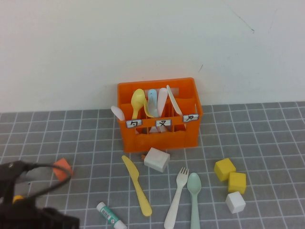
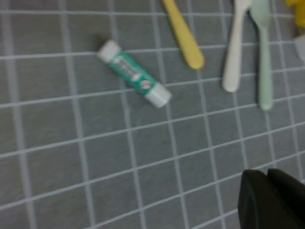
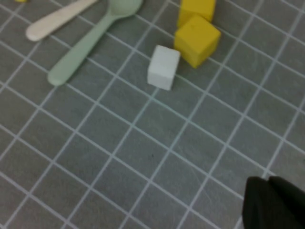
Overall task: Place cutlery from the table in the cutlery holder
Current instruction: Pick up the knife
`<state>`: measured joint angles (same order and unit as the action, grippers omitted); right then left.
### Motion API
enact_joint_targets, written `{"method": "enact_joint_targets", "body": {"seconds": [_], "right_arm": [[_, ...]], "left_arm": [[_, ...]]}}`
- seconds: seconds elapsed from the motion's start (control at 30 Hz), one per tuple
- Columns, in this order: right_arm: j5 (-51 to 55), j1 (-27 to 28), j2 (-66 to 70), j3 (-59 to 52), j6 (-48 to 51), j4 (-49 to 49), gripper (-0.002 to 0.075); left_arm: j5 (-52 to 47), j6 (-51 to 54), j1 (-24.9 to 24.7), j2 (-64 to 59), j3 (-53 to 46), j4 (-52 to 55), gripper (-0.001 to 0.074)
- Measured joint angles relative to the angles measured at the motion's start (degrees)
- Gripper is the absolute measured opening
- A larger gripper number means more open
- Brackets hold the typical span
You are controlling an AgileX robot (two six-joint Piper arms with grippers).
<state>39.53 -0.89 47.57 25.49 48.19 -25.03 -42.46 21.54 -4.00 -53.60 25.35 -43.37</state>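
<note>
The yellow knife [image 1: 137, 186], white fork [image 1: 176, 198] and mint-green spoon [image 1: 194, 193] lie side by side on the grey gridded table [image 1: 267, 138], in front of the orange cutlery holder [image 1: 159, 136], which holds several pastel pieces. My left gripper [image 2: 267, 172] is shut and empty, above bare table at the front left, short of the knife's handle [image 2: 183, 34], the fork's handle [image 2: 236, 45] and the spoon's handle [image 2: 262, 52]. Its arm [image 1: 24, 200] shows dark at the bottom left. My right gripper [image 3: 268, 180] is shut and empty above bare table, apart from the spoon [image 3: 90, 40] and fork [image 3: 57, 19].
A white block [image 1: 157, 159] sits just before the holder. Two yellow cubes [image 1: 224, 169] [image 1: 237, 182] and a white cube [image 1: 235, 202] lie right of the spoon. A green-and-white tube [image 1: 111, 215] lies left of the knife, a small orange cube [image 1: 62, 168] farther left.
</note>
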Motion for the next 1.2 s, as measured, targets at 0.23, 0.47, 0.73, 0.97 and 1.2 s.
{"method": "enact_joint_targets", "body": {"seconds": [0.23,0.47,0.73,0.97,1.2], "right_arm": [[-0.2,0.0,1.3,0.1,4.9,-3.0,-0.0003],[-2.4,0.0,1.3,-0.7,5.3,-5.1,-0.0003],[-3.4,0.0,1.3,-1.4,7.6,-7.9,-0.0003],[-3.4,0.0,1.3,-1.5,8.3,-8.2,-0.0003],[-3.4,0.0,1.3,-1.5,8.8,-9.3,-0.0003]], "left_arm": [[1.6,5.5,-7.7,-16.1,8.4,-4.5,-0.0001],[4.4,-29.1,-23.4,-31.6,22.3,26.2,-0.0001],[12.6,-49.6,-29.0,-45.1,29.1,41.9,-0.0001],[15.8,-56.8,-29.0,-52.8,32.7,41.9,0.0051],[14.8,-57.8,-29.1,-58.8,38.6,40.7,0.0347]]}}
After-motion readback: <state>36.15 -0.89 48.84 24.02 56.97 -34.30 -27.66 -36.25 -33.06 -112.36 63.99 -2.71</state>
